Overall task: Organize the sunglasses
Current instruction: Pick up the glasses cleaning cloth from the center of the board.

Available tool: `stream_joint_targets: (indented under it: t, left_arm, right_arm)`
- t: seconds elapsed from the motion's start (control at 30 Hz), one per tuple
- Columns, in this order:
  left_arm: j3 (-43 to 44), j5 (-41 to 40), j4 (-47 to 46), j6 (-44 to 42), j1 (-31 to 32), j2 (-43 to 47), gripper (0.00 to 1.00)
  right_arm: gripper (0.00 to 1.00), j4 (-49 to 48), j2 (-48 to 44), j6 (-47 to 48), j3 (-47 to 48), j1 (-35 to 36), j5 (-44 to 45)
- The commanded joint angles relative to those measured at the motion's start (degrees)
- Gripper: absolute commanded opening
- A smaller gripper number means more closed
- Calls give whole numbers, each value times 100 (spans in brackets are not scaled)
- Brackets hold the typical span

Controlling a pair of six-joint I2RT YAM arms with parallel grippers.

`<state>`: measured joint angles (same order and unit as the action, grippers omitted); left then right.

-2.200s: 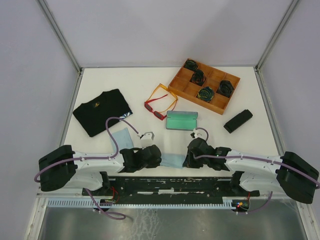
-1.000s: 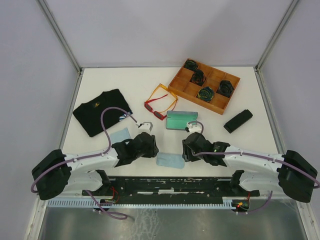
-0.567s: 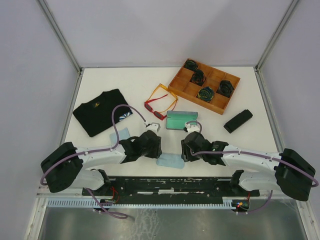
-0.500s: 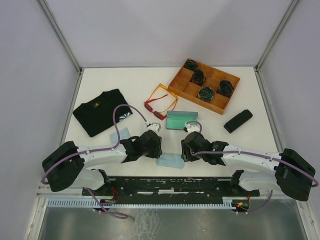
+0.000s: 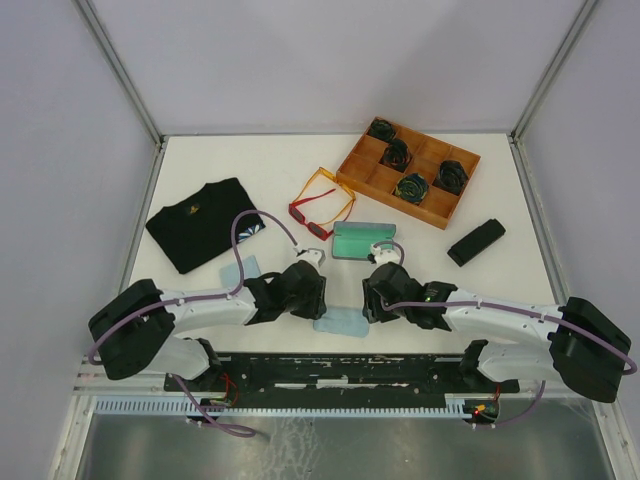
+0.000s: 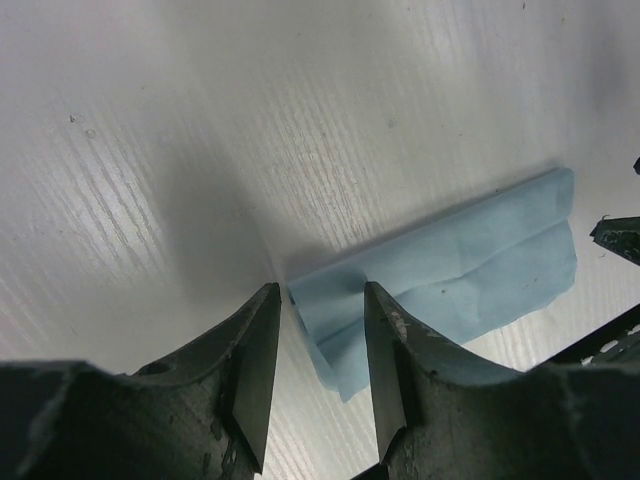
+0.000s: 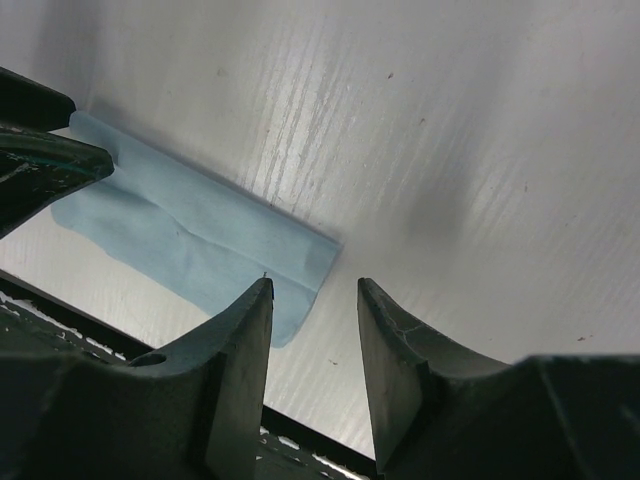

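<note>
Near edge: both arms are now drawn in on the folded blue cloth [image 5: 340, 321], the left having shifted rightward over the last second. Left fingers [image 6: 250, 370] are held apart, astride the cloth's end. Right fingers [image 7: 245, 370] are likewise parted, just beside its other end. Nothing is gripped. Beyond, the open green case [image 5: 363, 240] is unmoved. Farther up the table [image 5: 250, 165], the sunglasses [image 5: 310, 222] remain together, untouched. Judged: the cloth is being dealt with first.

We look down on the whole table [image 5: 230, 160] from above and behind the arm bases. Our wrist views sit close over its surface, one looking past the left claw [image 6: 320, 300], one past the right claw [image 7: 315, 290], from opposite ends. All three share the folded blue cloth [image 5: 338, 320]
</note>
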<state>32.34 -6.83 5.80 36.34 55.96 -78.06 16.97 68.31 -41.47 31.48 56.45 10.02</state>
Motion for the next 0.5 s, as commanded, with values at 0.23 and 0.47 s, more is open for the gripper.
stream_joint_targets:
  t: [0.23, 0.47]
  left_arm:
    - [172, 161, -162, -250, 13, -209, 37]
    - [85, 226, -208, -255, 22, -183, 24]
  right_arm:
    - [47, -232, -116, -26, -34, -25, -18]
    - [47, -195, -145, -48, -21, -26, 4]
